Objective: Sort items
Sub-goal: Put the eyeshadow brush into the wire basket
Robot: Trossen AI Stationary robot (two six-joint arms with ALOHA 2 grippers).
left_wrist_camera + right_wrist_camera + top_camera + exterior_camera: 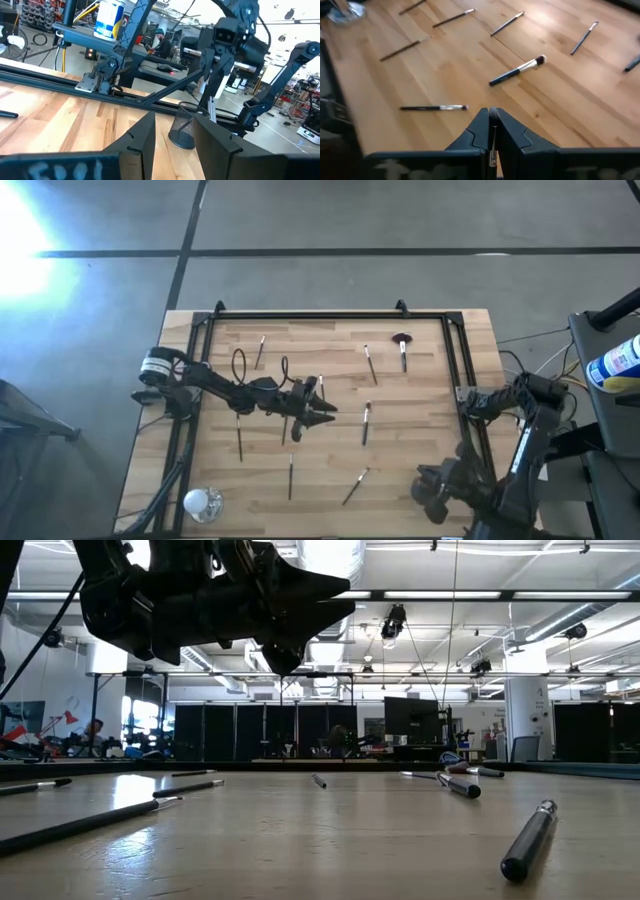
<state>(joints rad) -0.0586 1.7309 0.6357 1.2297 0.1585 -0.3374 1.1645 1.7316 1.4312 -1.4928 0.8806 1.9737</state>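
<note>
Closest to the low camera lies a dark brush handle (528,840), angled on the wooden table (420,395), with more brushes strewn behind it.

My right gripper (491,112) is clamped together on a slim brush (493,145), which hangs straight down between the fingers. It sits at the table's near right corner. From my left wrist I see that gripper holding the brush just above the dark mesh cup (182,131); I cannot tell whether the tip is inside the rim.

My left gripper (325,412) hovers over the middle of the table, clear of the wood, its fingers (142,145) apart with nothing between them.

Loose brushes are spread across the table:
- a wide-headed brush (402,345) at the far right
- a thin brush (370,365) just to its left
- another (260,352) at the far left
- one (366,423) right of my left gripper
- three (240,435) (290,477) (355,486) toward the near side

At the near left corner stands a shiny clear object with a round white top.
</note>
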